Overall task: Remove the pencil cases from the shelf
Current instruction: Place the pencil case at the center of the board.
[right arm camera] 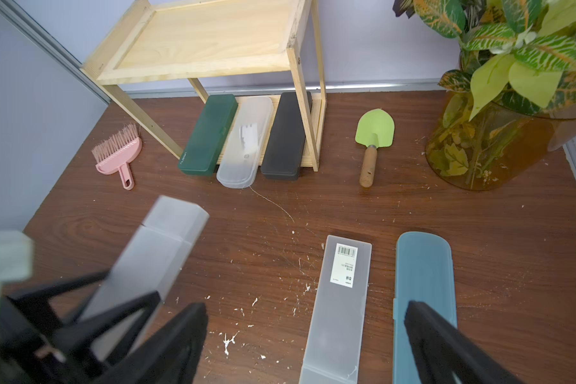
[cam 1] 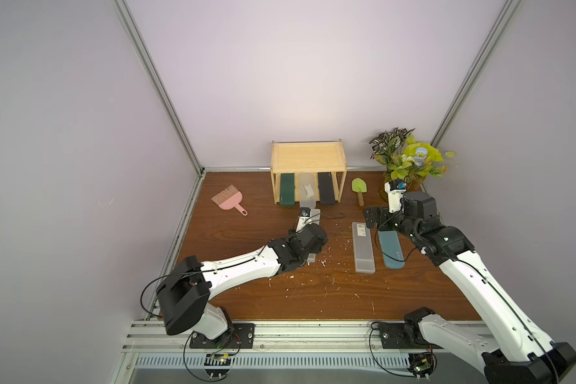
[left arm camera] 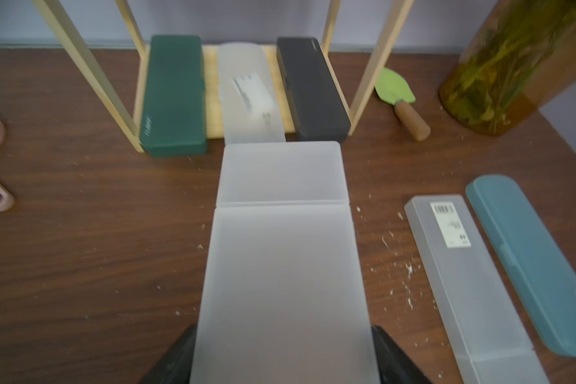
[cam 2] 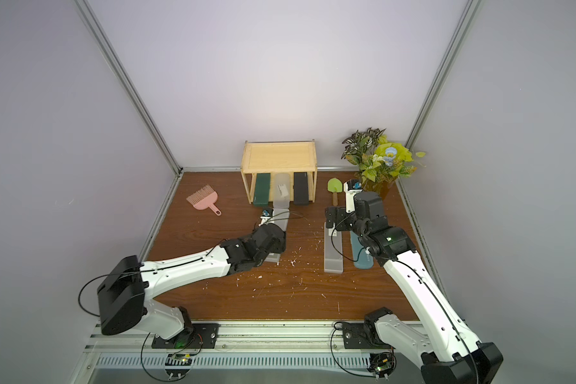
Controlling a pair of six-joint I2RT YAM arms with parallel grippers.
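Note:
The light wooden shelf [cam 1: 308, 156] stands at the back with its top board bare. On its lower board lie a dark green pencil case [cam 1: 287, 192], a clear rounded one [cam 1: 306, 194] and a black one [cam 1: 326, 192]. My left gripper [left arm camera: 285, 359] is shut on a frosted grey case [left arm camera: 280, 266], whose far end points at the shelf, close to the clear case. A frosted grey case with a barcode label [cam 1: 363, 246] and a teal case [cam 1: 391, 249] lie on the table. My right gripper [right arm camera: 305, 316] hangs open above those two, holding nothing.
A pink brush-like dustpan [cam 1: 228, 201] lies left of the shelf and a green trowel [cam 1: 359, 189] right of it. A leafy plant in an amber vase [cam 1: 408, 159] fills the back right corner. White flecks dot the brown table [cam 1: 246, 299]. Walls close three sides.

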